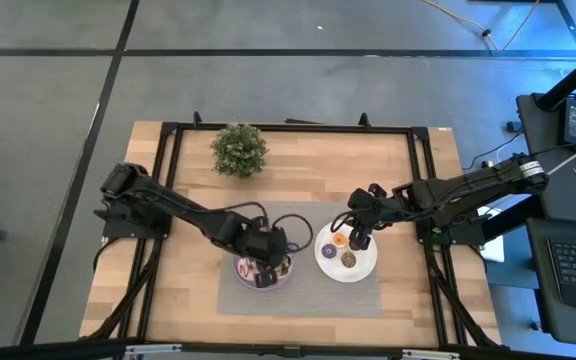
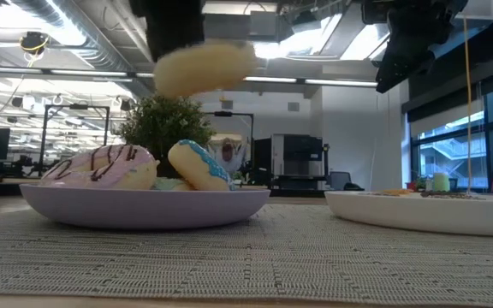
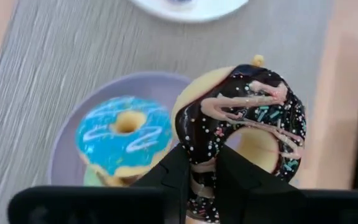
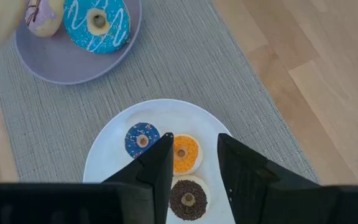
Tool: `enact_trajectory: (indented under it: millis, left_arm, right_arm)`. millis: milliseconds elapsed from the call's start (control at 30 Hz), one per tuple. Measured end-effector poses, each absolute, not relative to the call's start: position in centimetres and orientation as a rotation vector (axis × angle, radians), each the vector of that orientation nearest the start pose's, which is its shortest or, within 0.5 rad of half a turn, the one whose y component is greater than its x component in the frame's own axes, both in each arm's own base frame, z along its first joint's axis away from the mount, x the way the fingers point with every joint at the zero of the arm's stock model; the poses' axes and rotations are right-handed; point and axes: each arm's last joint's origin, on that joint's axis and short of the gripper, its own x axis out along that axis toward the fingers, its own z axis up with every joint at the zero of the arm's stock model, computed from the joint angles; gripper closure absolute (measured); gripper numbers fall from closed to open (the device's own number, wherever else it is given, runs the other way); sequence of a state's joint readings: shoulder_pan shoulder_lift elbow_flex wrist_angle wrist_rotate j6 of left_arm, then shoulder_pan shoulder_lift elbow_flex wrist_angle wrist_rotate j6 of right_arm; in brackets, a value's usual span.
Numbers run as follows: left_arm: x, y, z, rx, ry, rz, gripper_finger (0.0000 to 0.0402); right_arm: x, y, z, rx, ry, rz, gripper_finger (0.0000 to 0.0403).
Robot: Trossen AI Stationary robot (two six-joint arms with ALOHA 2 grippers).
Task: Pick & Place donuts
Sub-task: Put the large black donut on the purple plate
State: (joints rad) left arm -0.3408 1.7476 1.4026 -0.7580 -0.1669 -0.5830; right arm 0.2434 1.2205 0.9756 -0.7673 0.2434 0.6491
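Wooden table (image 1: 188, 290) bearing grey mat (image 1: 303, 292), lilac plate (image 2: 144, 208) and white plate (image 4: 104, 162) side by side, potted plant (image 1: 239, 150) behind.

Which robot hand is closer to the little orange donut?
Right. The right gripper hovers open just above the orange donut on the white plate; the left gripper is over the lilac plate, holding a chocolate donut.

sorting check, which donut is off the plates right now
The chocolate-iced donut, clamped in the left pincer above the lilac plate; the others lie on plates.
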Motion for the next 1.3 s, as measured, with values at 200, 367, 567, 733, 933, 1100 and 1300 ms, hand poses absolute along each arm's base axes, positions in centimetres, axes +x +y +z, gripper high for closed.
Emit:
enact_trajectory:
  millis: [200,367,567,733,933,1100,1300]
  left_arm:
    - [35.3,-11.9,23.4,-0.269,1.155,0.245,0.0356]
    - [36.0,-12.2,20.8,-0.274,1.227,0.266,0.0357]
    - [36.4,-12.5,19.0,-0.318,1.292,0.281,0.0357]
    - [36.4,-12.3,18.7,-0.315,1.309,0.288,0.0357]
    - [36.6,-12.2,18.6,-0.323,1.305,0.285,0.0353]
    - [36.6,-11.9,18.6,-0.382,1.324,0.287,0.0337]
    - [36.1,-11.3,18.5,-0.394,1.389,0.327,0.0305]
  right_arm:
    - [22.7,5.0,26.9,0.35,0.935,-0.31,0.0276]
    - [22.7,5.0,26.9,0.353,0.937,-0.306,0.0276]
    - [22.7,5.0,26.9,0.352,0.939,-0.304,0.0276]
    - [22.7,5.0,26.9,0.351,0.94,-0.303,0.0276]
    - [22.7,5.0,26.9,0.351,0.94,-0.302,0.0276]
    - [22.7,5.0,26.9,0.351,0.941,-0.302,0.0276]
    - [22.7,5.0,26.9,0.351,0.941,-0.302,0.0276]
